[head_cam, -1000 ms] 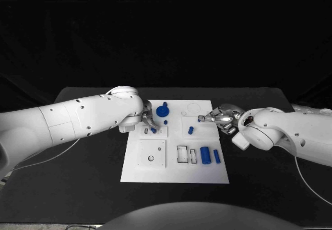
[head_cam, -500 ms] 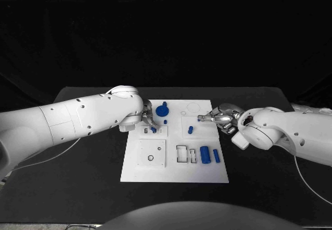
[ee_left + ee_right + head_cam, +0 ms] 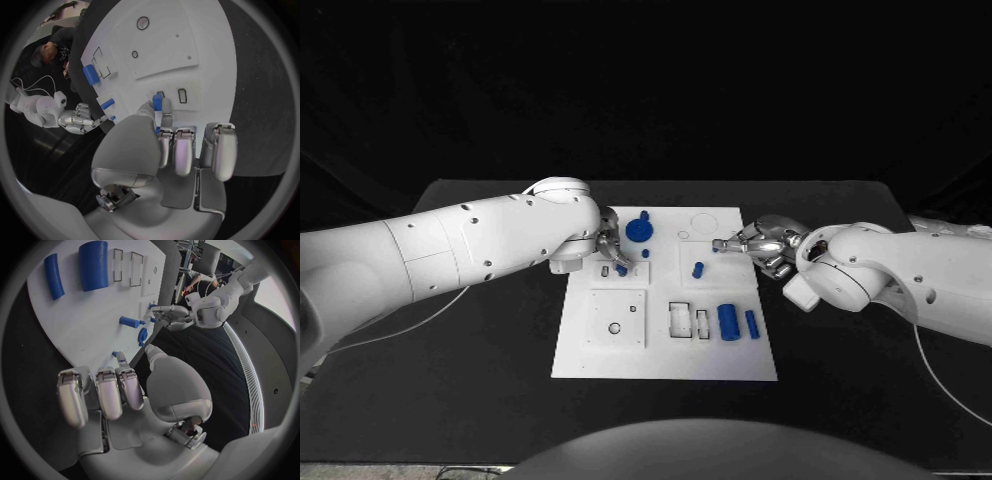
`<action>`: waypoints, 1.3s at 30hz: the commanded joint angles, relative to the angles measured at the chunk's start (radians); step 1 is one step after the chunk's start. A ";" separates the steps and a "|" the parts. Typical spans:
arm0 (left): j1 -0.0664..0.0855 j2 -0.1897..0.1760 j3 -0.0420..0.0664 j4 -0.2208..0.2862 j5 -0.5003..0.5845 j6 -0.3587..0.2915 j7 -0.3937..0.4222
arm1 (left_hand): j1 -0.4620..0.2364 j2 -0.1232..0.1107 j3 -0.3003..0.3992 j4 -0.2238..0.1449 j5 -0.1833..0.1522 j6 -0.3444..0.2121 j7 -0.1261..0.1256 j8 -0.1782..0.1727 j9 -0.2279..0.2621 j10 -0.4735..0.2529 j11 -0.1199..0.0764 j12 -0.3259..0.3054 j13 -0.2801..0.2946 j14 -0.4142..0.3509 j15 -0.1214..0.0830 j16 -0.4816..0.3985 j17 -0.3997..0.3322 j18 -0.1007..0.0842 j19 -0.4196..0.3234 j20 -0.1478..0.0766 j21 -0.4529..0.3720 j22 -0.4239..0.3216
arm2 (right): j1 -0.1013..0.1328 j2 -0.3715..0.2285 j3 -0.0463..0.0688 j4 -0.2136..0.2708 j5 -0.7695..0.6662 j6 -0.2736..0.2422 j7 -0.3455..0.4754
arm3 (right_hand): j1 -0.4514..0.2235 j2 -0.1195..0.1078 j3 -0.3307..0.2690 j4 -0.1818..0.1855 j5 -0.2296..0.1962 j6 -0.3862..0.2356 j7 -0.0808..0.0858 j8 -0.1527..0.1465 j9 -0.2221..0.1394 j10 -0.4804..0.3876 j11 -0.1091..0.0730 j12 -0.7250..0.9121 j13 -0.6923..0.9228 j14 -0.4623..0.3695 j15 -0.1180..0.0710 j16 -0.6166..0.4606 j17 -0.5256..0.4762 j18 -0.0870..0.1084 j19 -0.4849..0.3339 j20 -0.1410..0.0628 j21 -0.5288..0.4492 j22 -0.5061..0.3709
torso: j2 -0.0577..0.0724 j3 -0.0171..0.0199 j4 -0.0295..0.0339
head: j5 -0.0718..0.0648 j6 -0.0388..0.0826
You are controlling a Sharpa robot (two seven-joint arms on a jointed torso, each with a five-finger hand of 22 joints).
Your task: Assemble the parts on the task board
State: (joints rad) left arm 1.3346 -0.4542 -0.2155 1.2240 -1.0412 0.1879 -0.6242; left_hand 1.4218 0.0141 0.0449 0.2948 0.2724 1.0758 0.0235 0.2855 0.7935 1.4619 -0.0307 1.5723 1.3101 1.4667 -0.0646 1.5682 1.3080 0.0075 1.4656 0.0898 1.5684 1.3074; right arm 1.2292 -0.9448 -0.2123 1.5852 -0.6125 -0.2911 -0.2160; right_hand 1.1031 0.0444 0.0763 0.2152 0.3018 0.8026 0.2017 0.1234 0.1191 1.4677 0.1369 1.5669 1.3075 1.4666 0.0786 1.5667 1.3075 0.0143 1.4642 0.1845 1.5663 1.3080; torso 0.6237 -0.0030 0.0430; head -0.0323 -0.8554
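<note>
The white task board (image 3: pixel 661 350) lies mid-table. My left hand (image 3: pixel 609 252) hovers over its far left part and pinches a small blue part (image 3: pixel 157 103) between thumb and finger, close to a small rectangular slot (image 3: pixel 182 95). My right hand (image 3: pixel 759 243) is at the board's far right edge, thumb and a finger brought together, with a tiny blue piece (image 3: pixel 114 354) at their tips. On the board are a round blue knob (image 3: pixel 638 230), a short peg (image 3: pixel 697 270), a thick cylinder (image 3: pixel 727 322) and a slim bar (image 3: pixel 751 325).
A square inset plate with holes (image 3: pixel 617 320) sits on the board's near left, and open rectangular slots (image 3: pixel 679 322) lie beside the cylinder. Black table (image 3: pixel 473 380) surrounds the board on every side. Both white forearms reach in low from the sides.
My left hand has stayed over the far left slots with the blue part still in it. The right hand has stayed put.
</note>
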 commanded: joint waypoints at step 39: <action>0.000 0.002 0.000 -0.006 0.006 0.023 0.005 | -0.003 0.001 0.013 -0.006 -0.001 0.009 -0.004 0.003 0.005 0.109 -0.004 -0.002 0.261 0.104 -0.007 0.003 0.263 -0.007 0.105 -0.004 0.002 0.263 | -0.002 0.003 0.000 -0.001 -0.009 0.013 0.000 | 0.002 0.007 -0.007 0.001 0.007 -0.006 0.009 0.007 0.001 0.103 0.005 0.004 0.263 0.104 0.007 0.004 0.263 -0.014 0.107 0.005 0.004 0.263 | 0.001 -0.0008 -0.0006 | 0.002 -0.003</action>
State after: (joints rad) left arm 1.3346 -0.4542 -0.2155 1.2171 -1.0373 0.2002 -0.6249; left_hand 1.4145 0.0070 0.0502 0.2894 0.2667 1.0773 0.0251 0.2819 0.7977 1.4620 -0.0307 1.5723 1.3095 1.4667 -0.0646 1.5682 1.3076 0.0075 1.4656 0.0897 1.5684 1.3074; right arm 1.2282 -0.9421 -0.2123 1.5838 -0.6128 -0.2910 -0.2165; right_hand 1.1031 0.0444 0.0763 0.2152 0.3018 0.8025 0.2017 0.1233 0.1190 1.4676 0.1369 1.5669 1.3073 1.4666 0.0786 1.5667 1.3073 0.0143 1.4642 0.1844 1.5663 1.3075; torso 0.6238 -0.0032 0.0427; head -0.0317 -0.8579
